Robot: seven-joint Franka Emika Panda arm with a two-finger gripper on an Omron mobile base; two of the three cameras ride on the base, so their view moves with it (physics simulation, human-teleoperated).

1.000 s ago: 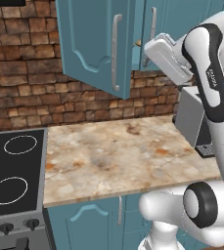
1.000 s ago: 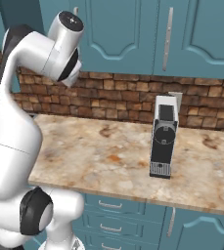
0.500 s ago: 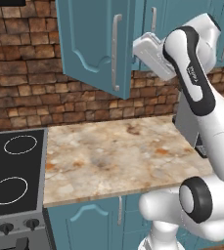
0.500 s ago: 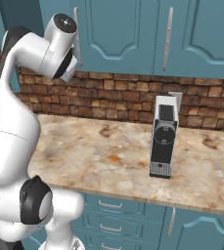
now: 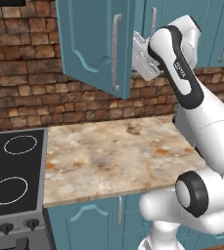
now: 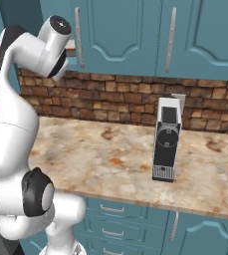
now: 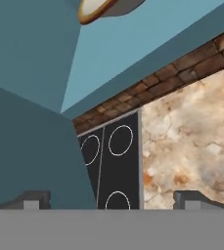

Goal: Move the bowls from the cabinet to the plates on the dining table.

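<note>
My arm has swung the open, empty gripper [image 7: 111,197] up toward the cabinet [image 5: 94,44], where the hand view catches a bowl [image 7: 108,7] ahead.

A cream bowl [image 7: 108,9] with a tan-brown rim sits on the teal shelf of the cabinet [image 5: 91,44], whose arched door stands open.

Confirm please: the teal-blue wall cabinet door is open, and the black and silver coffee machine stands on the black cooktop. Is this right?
One detail is wrong. The black and silver coffee machine stands on the beige marble counter, not the cooktop, as the right base view shows. The teal-blue wall cabinet door is indeed open.
</note>
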